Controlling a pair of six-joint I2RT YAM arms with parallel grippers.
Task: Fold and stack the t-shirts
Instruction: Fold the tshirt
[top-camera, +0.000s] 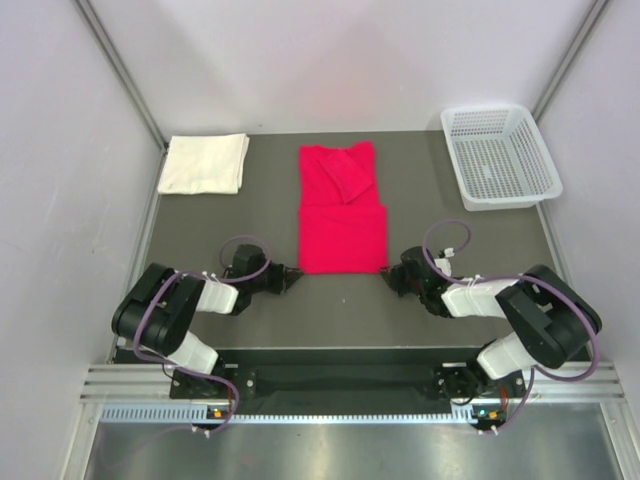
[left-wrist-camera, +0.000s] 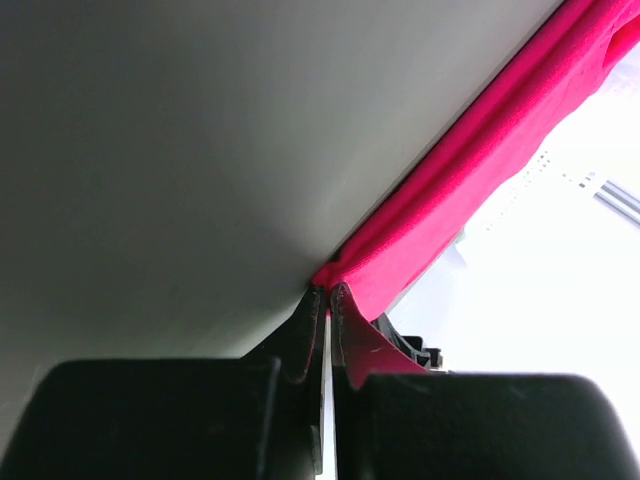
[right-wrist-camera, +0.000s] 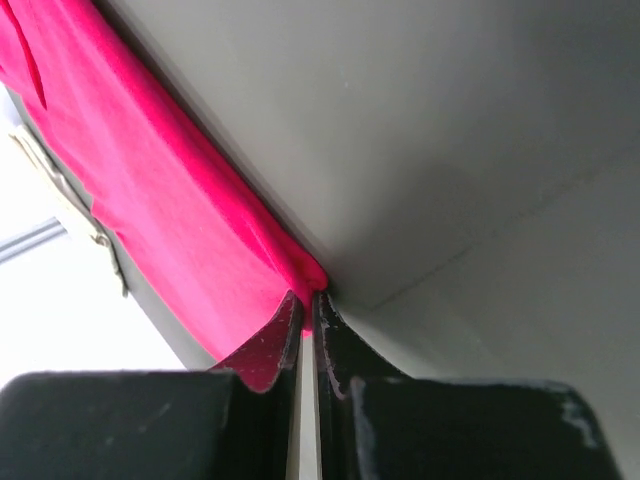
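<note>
Red cloth is pinched at both near corners: the left gripper (left-wrist-camera: 327, 292) has its jaws drawn together on the near-left corner of the red t-shirt (top-camera: 342, 215), and the right gripper (right-wrist-camera: 307, 298) is likewise closed on the near-right corner, with only a thin slit between the fingers in each wrist view and fabric bunched at the tips. Both grippers sit low, at the level of the table (top-camera: 260, 215), one at each end of the near hem. The garment lies flat in the middle of the table and runs away from the arms as a narrow upright rectangle. Its sides appear turned in, and a sleeve or flap lies diagonally across the far portion near the collar. A cross-wise line shows about halfway up; whether it is a crease or the edge of a folded layer cannot be determined. The surface is otherwise smooth, with straight long edges and little wrinkling. Beyond it, at the far left corner, the cream-white t-shirt (top-camera: 205, 163) rests as a compact, neat rectangle, well apart from the red one. A white mesh basket (top-camera: 520, 185) stands at the far right corner and holds nothing visible. Assessment: the cream-white garment appears finished; the red one is judged to be partway through, lengthwise folds made, with at least a fold of the near hem toward the collar outstanding. Stacking is not yet done, since the two shirts lie separately.
</note>
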